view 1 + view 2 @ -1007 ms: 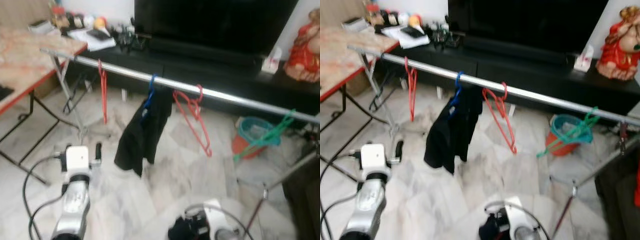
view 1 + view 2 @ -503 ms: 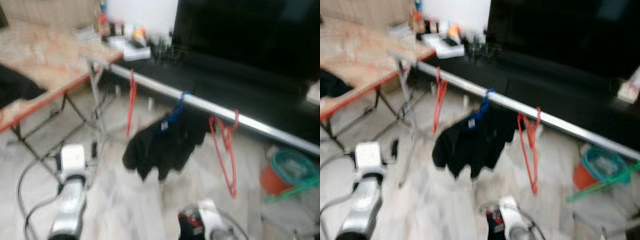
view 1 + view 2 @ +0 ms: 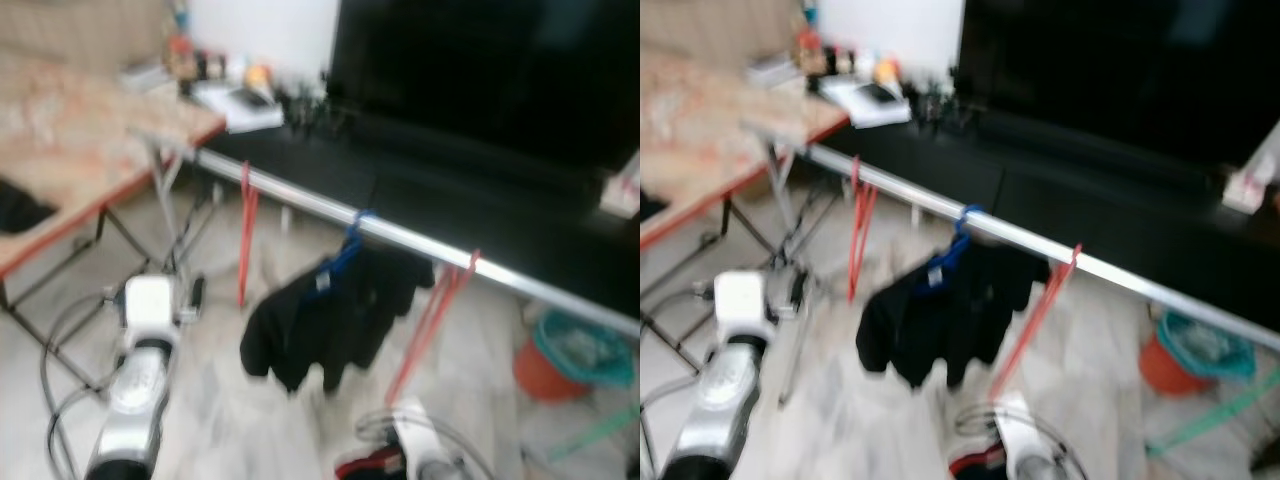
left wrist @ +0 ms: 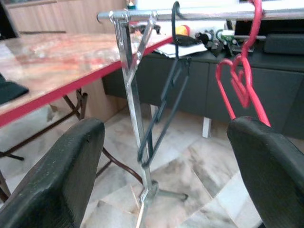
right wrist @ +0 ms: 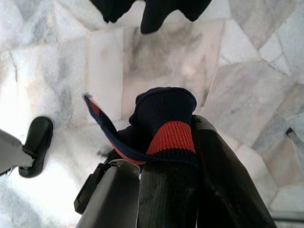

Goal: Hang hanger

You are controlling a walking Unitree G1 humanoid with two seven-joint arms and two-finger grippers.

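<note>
My right tool [image 5: 175, 156] is clenched on a navy garment with a red band [image 5: 167, 128], bunched up over the fingertips and pointing down at the marble floor [image 5: 247, 52]. I judge it is carried low like this so the cloth stays clear of the rail until it can go on a hanger. My left tool [image 4: 166, 156] is released, its two black fingers [image 4: 61, 175] spread wide and aimed at the far left end of the drying rail [image 4: 199, 15], where a dark hanger [image 4: 164, 104] and a red hanger [image 4: 240, 80] dangle beside the rack's metal leg [image 4: 135, 109]. That spread looks to me like readiness to take a hanger, though which one is meant I cannot say.

From the head, the left arm [image 3: 140, 370] is raised at the left and the right wrist [image 3: 415, 455] sits low at the bottom edge. The rail [image 3: 420, 240] runs from far left to near right. On it hang a red hanger [image 3: 244, 235] at the left, a blue hanger carrying a black shirt [image 3: 335, 310] in the middle, and another red hanger [image 3: 432, 320] swung out at a slant to the right. A table [image 3: 70, 150] stands at the left, a dark cabinet with a screen [image 3: 480, 90] lies beyond, and an orange bucket [image 3: 565, 355] sits on the floor at the right. The head views are blurred; I can read no writing or labels anywhere.
</note>
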